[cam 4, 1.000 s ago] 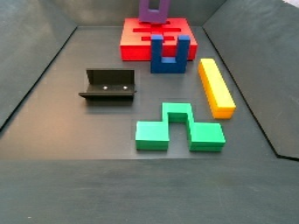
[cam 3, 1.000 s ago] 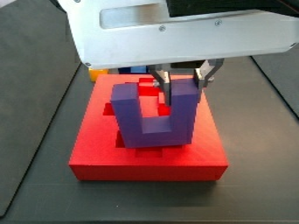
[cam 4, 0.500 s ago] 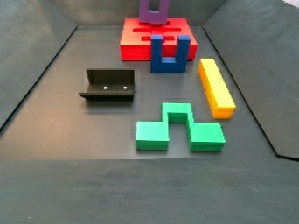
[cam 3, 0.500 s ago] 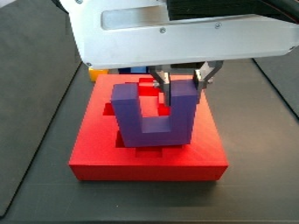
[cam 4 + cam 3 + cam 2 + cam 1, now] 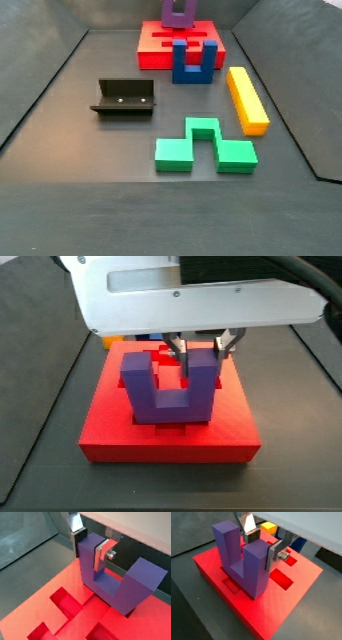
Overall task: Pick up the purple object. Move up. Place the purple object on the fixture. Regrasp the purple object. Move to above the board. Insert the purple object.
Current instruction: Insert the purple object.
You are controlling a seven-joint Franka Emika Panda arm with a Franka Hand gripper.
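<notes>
Dark grey surface carries a large flat red board (image 5: pixel 168 421) with cutouts. Above it, the gripper (image 5: pixel 263 544) has its jaws clamped on one prong of the dark purple U-shaped plastic block (image 5: pixel 170 384), base entering a slot. Slight tilt might jam it.

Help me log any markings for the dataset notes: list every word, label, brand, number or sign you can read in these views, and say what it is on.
None: no readable text in any view.
The purple object, held on one prong by the gripper over the board, is plain.
The fixture, blue block, yellow bar and green block carry no markings either.
</notes>
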